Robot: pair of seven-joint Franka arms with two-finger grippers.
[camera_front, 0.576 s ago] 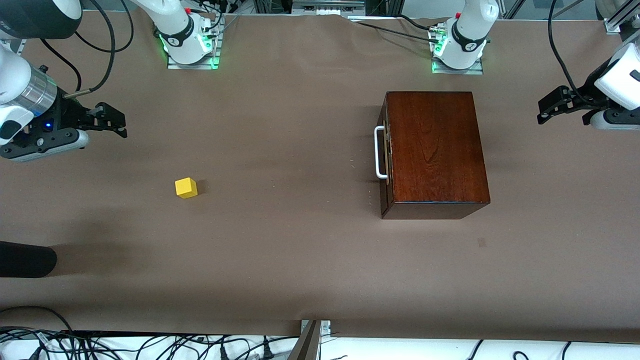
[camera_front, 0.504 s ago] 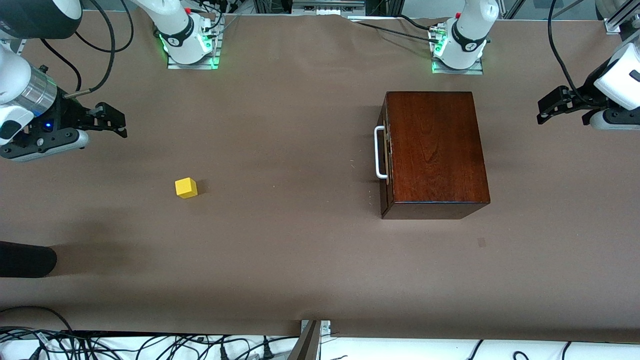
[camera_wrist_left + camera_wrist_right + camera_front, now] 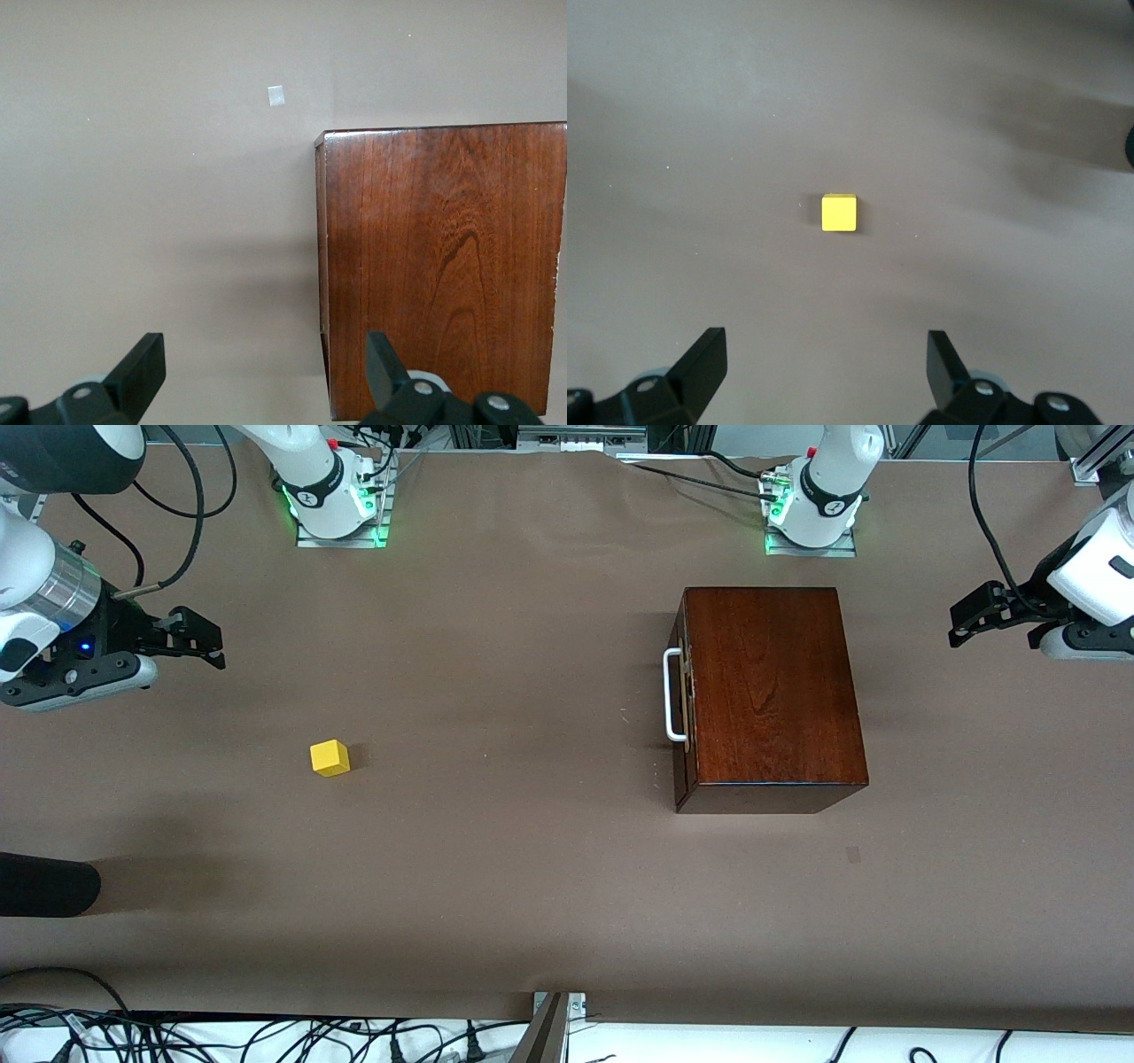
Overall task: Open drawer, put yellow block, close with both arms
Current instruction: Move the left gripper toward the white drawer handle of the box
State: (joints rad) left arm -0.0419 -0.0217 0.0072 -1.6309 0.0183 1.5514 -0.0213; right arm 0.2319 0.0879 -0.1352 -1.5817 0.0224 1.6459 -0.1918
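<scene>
Right gripper (image 3: 197, 640) up in the air over bare table (image 3: 532, 886) at the right arm's end, fingers (image 3: 702, 361) spread wide, nothing between them. Yellow block (image 3: 330, 758) sitting on the table well apart from it, nearer the front camera than the spot under the gripper, and dead centre between the fingers in the right wrist view (image 3: 839, 212). Flat on one face, nothing touching it.

Left gripper (image 3: 983, 613) also up in the air at the left arm's end, fingers (image 3: 146, 372) spread too, empty. Hanging just off the edge of the dark wooden box (image 3: 769, 695), on the side away from the handle; box top visible past one fingertip in the left wrist view (image 3: 443, 266).

Drawer (image 3: 680, 700) fully pushed in, front flush with the box, white handle (image 3: 671, 695) pointing toward the block's end of the table. Small pale mark on the table (image 3: 852, 855) near the box, closer to the front camera.
</scene>
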